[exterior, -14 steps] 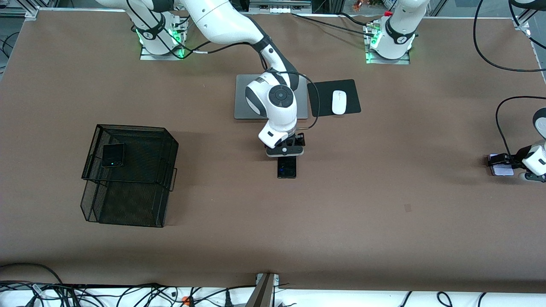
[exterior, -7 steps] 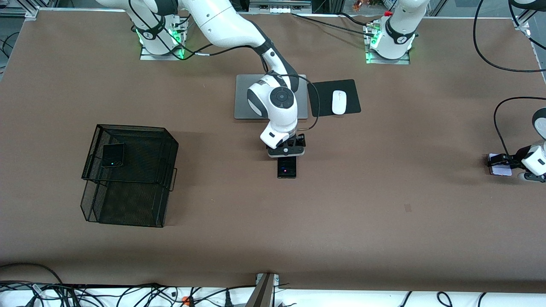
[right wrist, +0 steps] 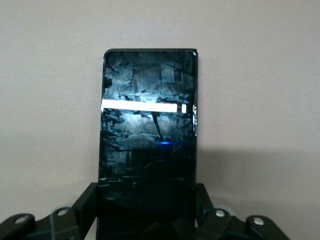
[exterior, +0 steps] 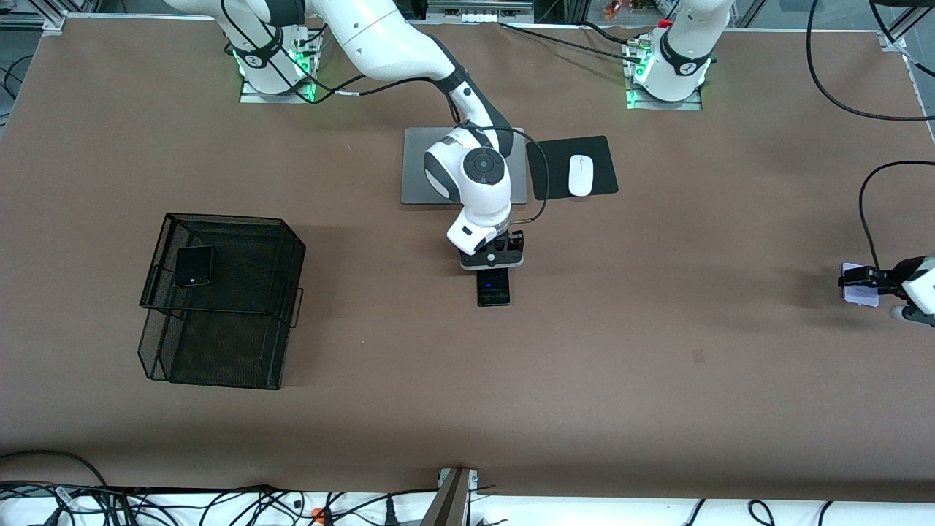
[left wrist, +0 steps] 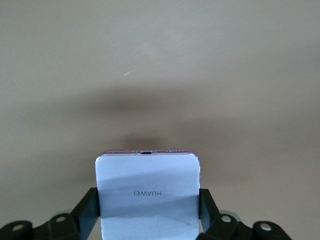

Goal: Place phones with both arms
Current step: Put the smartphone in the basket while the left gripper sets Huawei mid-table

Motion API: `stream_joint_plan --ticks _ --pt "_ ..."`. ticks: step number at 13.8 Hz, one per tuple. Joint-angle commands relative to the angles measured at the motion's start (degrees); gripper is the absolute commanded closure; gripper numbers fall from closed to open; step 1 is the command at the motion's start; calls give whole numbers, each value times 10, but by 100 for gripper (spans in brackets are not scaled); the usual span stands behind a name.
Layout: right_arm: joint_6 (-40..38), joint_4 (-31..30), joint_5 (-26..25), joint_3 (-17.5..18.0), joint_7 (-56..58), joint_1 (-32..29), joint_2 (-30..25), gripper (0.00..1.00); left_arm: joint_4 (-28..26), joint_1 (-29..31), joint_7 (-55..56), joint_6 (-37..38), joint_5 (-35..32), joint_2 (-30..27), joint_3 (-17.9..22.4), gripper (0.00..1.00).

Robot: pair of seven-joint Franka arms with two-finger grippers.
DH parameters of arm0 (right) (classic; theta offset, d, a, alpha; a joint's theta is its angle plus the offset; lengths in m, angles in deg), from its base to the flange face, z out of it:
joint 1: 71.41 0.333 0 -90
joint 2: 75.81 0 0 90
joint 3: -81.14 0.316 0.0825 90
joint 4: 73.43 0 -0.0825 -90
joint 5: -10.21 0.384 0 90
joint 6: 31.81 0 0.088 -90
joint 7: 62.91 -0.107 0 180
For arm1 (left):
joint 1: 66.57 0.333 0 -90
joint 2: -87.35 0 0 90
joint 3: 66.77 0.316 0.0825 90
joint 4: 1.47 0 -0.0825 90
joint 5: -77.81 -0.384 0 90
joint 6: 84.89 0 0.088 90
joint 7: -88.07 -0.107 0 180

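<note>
1. While both arms are at work, the right gripper (exterior: 494, 264) sits at centre frame in the front view, its fingers closed on the sides of the long slim black phone (exterior: 493, 287); the right wrist view shows a finger on each long edge of that phone (right wrist: 147, 125).
2. The long phone appears low over, or just on, the brown table (exterior: 467, 380); I cannot tell which.
3. The left gripper (exterior: 869, 279) sits at the right edge of the front view, clamped on the pale lilac-white phone (exterior: 860, 286). In the left wrist view that phone (left wrist: 147, 192) casts a shadow on the table, so it looks lifted.
4. The small squarish black phone (exterior: 193, 265) already lies on the top tier of the black mesh tray (exterior: 219, 365), at middle left of the frame.
5. Judging by this, one phone is placed and two are gripped but not yet carried to the tray.
6. Above centre lie a silver laptop (exterior: 413, 175) and a white mouse (exterior: 581, 175) on a black pad (exterior: 606, 164).
</note>
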Motion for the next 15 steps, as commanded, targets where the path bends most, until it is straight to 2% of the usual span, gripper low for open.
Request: stream_joint_plan --ticks 1,4,7,8,9,10,11,13,15 --pt "-91 4 0 -21 9 -8 -68 100 51 -72 23 95 5 -27 6 57" --pt "-181 -4 -4 -44 25 -16 -134 100 63 -154 104 167 15 -50 -1 57" --pt "-310 -20 -1 -109 93 -16 -195 100 62 -202 157 172 90 -54 -55 57" --pt "-332 -46 -1 -133 123 -16 -224 100 61 -220 182 172 123 -48 -64 61" --pt "-336 -91 -5 -156 155 -16 -265 100 56 -246 198 168 152 -46 -66 71" --pt "-331 -152 -7 -179 187 -16 -310 100 58 -286 206 166 164 -35 -66 75" --pt "-319 -207 -10 -204 221 -16 -352 100 60 -333 221 143 162 -22 -65 76" --pt "-285 -302 -40 -253 286 -16 -423 100 54 -418 301 33 158 1 -59 77" --pt "-233 -386 -71 -294 329 -16 -472 100 51 -476 379 -84 151 39 -53 78"
